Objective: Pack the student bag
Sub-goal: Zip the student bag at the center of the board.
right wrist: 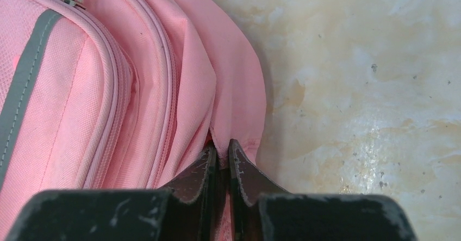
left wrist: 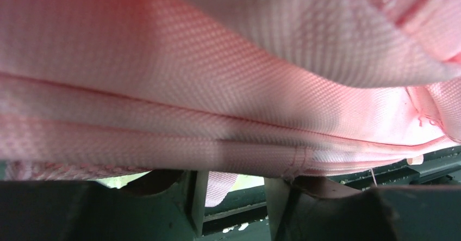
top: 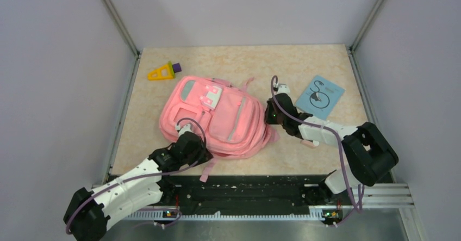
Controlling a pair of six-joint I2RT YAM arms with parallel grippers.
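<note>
student bag (top: pixel 217 116) lies flat, front up, on the bench (top: pixel 304 59). Progress looks early to me: an open compartment shows at the bag's near edge, though in the right wrist view the side zips run closed with a zipper pull (right wrist: pixel 72 0) parked at the far end. The blue booklet (top: pixel 321 96) sits on the bench well off the bag's right side. The yellow triangle toy (top: pixel 161 72), with a purple block on it, lies just past the bag's far-left corner. Neither is in the bag. Left to do, as I read it: load both items, close up. The right arm (top: pixel 326 132) is at the bag's right edge, its jaws nearly together and clamped on a thin fold of the bag's edge fabric. The left arm (top: pixel 136 175) is at the bag's near-left edge. Its jaws stand apart under a seam, fabric draped across the tips, and I see no clamp on it.
</note>
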